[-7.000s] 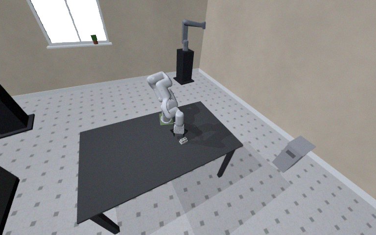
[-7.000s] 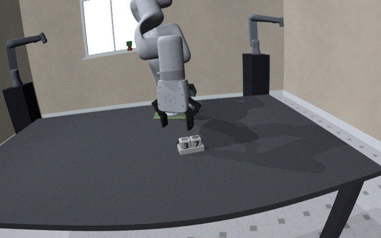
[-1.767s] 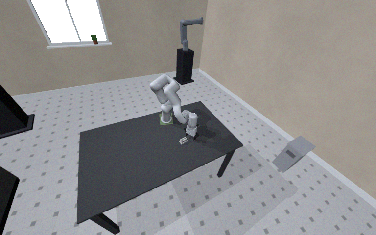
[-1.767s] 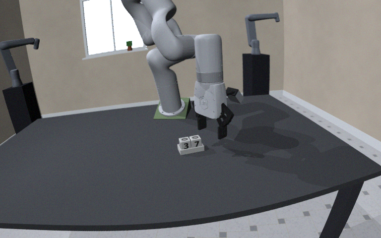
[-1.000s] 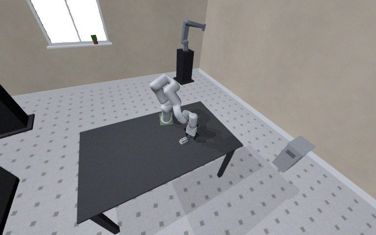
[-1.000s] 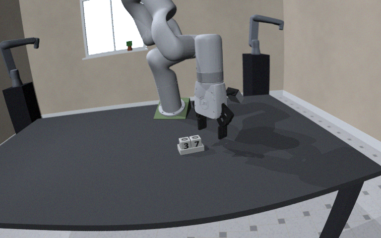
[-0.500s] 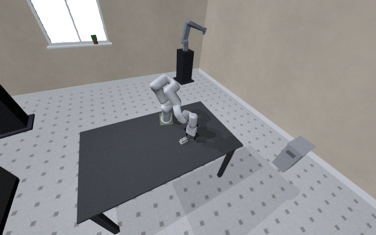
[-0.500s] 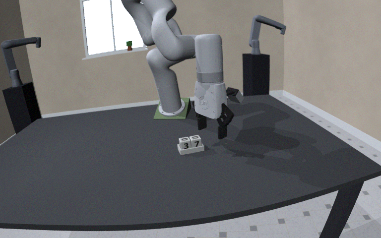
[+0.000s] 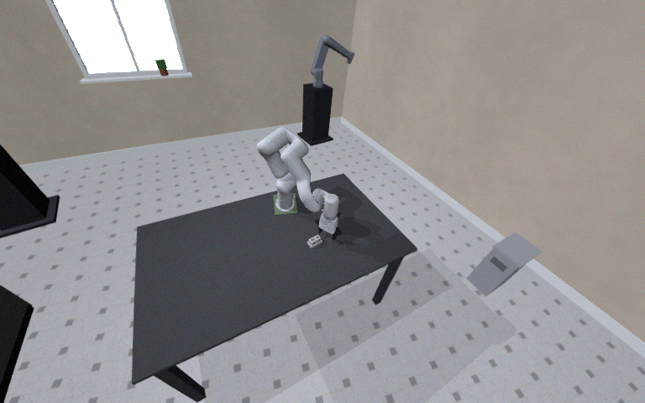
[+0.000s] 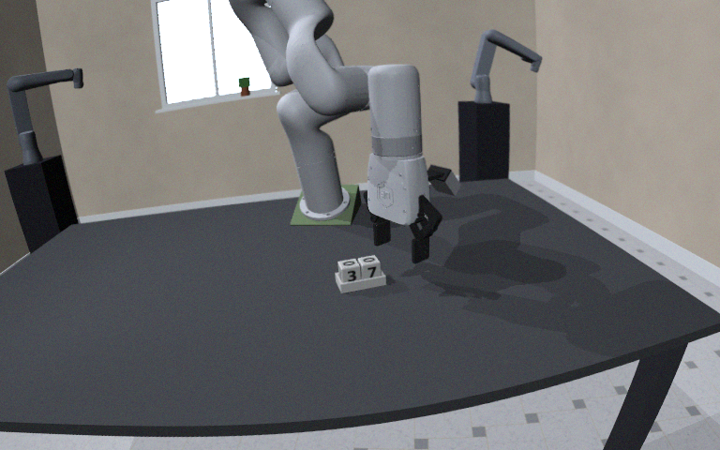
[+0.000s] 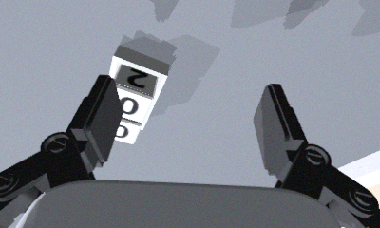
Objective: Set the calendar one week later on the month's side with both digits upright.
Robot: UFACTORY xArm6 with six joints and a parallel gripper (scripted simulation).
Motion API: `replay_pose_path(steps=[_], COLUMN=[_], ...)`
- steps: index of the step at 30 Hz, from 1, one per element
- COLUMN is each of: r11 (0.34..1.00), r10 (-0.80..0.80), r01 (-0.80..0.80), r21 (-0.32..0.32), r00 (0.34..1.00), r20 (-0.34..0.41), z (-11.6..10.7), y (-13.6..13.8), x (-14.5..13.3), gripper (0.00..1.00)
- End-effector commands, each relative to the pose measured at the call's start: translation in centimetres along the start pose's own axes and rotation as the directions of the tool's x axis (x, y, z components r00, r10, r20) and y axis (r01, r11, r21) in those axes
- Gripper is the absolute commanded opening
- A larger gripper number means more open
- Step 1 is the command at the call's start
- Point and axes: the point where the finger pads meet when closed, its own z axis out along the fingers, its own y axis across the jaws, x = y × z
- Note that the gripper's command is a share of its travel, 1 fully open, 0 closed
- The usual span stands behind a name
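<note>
A small white tray stands flat on the dark table. Two white cubes sit in it side by side. Towards the exterior camera, the left cube shows an upright 3 and the right cube an upright 7. Both tops show 0. The wrist view also shows a 2 on one cube's end face; the left finger covers part of the cubes there. No month's name is readable. My gripper is open and empty, above the table, to the right of the tray in the exterior view.
The arm's base stands on a green plate behind the tray. The table's edge runs along the front and right. Other arms on black pedestals stand away from the table.
</note>
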Motion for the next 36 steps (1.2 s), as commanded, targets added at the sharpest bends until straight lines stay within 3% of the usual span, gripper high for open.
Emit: replay_pose_path(steps=[1, 24, 31, 36], r11=[1.0, 1.0, 0.977, 0.966], r10=[0.0, 0.002, 0.211, 0.259], r01=[0.0, -0.002, -0.211, -0.259], r21=[-0.003, -0.003, -0.003, -0.003], r00=[1.0, 1.0, 0.977, 0.966], r20=[0.0, 0.0, -0.001, -0.001], z=[-0.1, -0.1, -0.1, -0.1], y=[0.1, 0.1, 0.1, -0.2], x=[0.0, 0.0, -0.4, -1.3], gripper=[1.0, 1.0, 1.0, 1.0])
